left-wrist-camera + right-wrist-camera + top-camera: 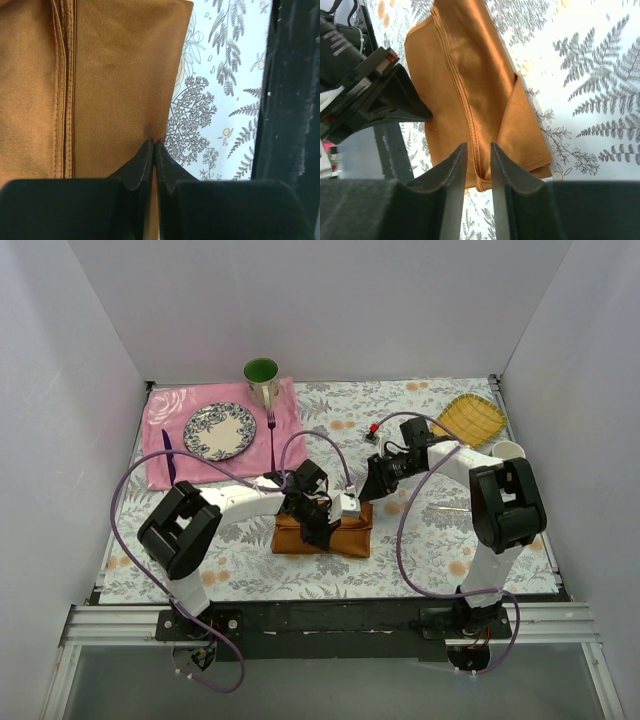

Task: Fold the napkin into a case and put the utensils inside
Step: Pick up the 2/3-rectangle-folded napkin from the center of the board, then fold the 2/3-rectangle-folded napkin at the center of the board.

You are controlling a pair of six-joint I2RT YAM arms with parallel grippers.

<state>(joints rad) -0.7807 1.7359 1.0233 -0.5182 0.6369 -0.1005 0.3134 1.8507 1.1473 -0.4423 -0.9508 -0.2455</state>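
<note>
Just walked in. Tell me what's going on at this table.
Both arms are working on the rust-orange napkin, which lies partly folded in the middle of the floral tablecloth. The left gripper is shut on the napkin's edge, pinching it. The right gripper is at another edge, jaws slightly apart with a folded hem between them. No utensil is inside yet: a fork lies on the pink cloth beside the plate.

We find the napkin (352, 540) at the front middle of the table (520, 560). Far left, a plate (219, 430) lies on a cloth (160, 455), with a fork (271, 432) at its right.
</note>
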